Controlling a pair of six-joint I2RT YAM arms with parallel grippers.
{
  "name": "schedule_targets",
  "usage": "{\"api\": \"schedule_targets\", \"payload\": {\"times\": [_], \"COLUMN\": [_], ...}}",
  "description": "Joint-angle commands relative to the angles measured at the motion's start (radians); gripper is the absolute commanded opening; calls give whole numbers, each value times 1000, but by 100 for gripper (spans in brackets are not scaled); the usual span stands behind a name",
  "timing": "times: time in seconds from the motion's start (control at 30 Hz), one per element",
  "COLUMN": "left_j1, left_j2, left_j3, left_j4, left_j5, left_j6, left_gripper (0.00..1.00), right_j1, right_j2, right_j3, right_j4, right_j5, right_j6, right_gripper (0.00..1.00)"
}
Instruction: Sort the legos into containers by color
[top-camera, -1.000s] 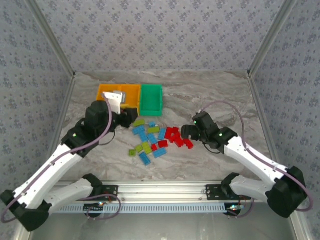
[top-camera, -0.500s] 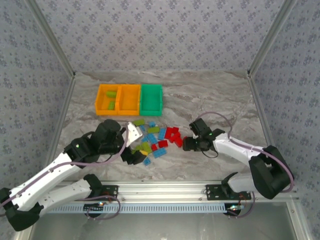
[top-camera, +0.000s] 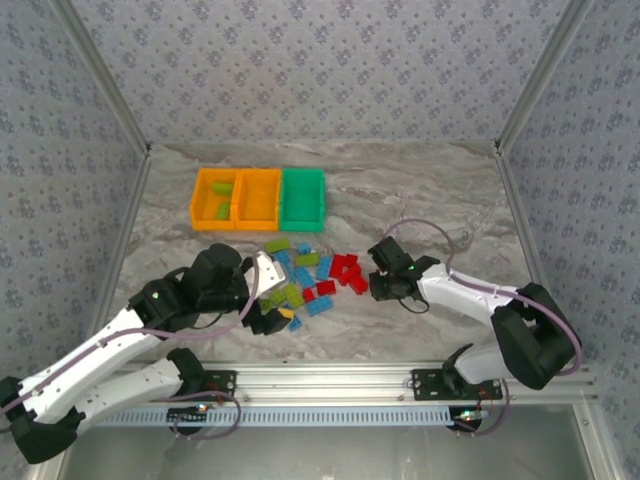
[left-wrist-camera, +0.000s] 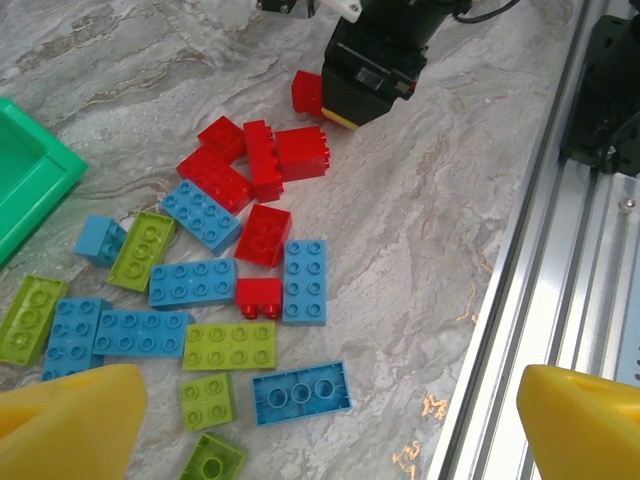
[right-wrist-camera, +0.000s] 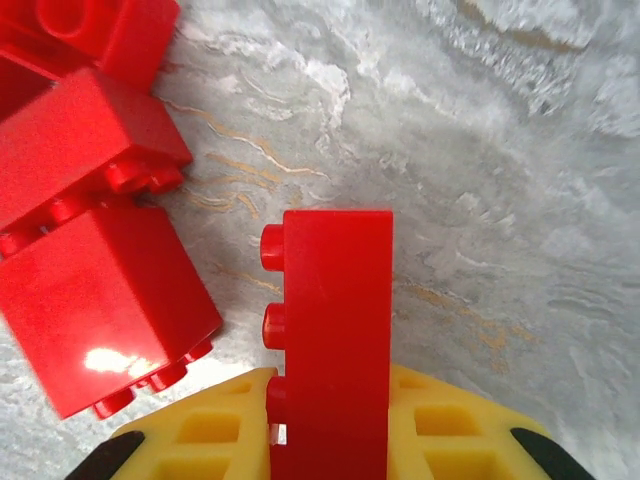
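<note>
L claw (left-wrist-camera: 325, 425) hangs wide open and empty over the lime/blue legos (left-wrist-camera: 228, 345) nr the tabletop (top-camera: 430, 190) near edge. Bricks are packed tight, so closing here could pinch 2 colours at once. Just beyond, R claw (right-wrist-camera: 330, 440) is clamped on a red brick (right-wrist-camera: 335, 320) stood on edge, gripped at its low end only, so it could pivot or slip on lift. Neighbour reds (right-wrist-camera: 100, 310) sit just beside it and may get dragged. Containers (top-camera: 236, 198) are twd the far-left corner; both arms going there risk a clash.

Grey marbled tabletop (top-camera: 420, 190); floral-patterned walls (top-camera: 320, 70) behind, at sides; aluminium rail (top-camera: 320, 380) along near edge.
</note>
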Motion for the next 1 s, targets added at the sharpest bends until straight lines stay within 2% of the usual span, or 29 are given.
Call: {"api": "schedule_targets", "payload": {"times": [0.0, 0.1, 0.23, 0.3, 0.47, 0.67, 0.8, 0.97], "left_j1": [-5, -1, 45, 83, 156, 175, 177, 178], "left_j2": [-40, -98, -182, -208, -200, -177, -169, -151], "left_j3": [-8, -23, -57, -71, -63, -60, -64, -59], "left_j4": [24, 55, 113, 126, 114, 107, 107, 90], "left_j5": [-70, -164, -244, -245, -190, -202, -224, -284], "left_j6": [1, -11, -38, -37, -38, -46, -49, -58], "left_gripper": [96, 99, 99, 99, 99, 99, 99, 99], "right_j1": [80, 163, 172, 162, 132, 85, 67, 40], "right_j2": [-80, -110, -36, 65, 387, 698, 812, 833], "right_j3": [108, 220, 345, 440, 763, 1077, 1167, 1171], "right_j4": [-115, -105, 70, 126, 142, 72, 46, 31], "right_j5": [159, 206, 77, 32, 35, 71, 48, -5], "right_j6": [11, -11, -39, -60, -125, -152, -131, -100], "right_gripper": [21, 21, 22, 22, 21, 22, 29, 39]}}
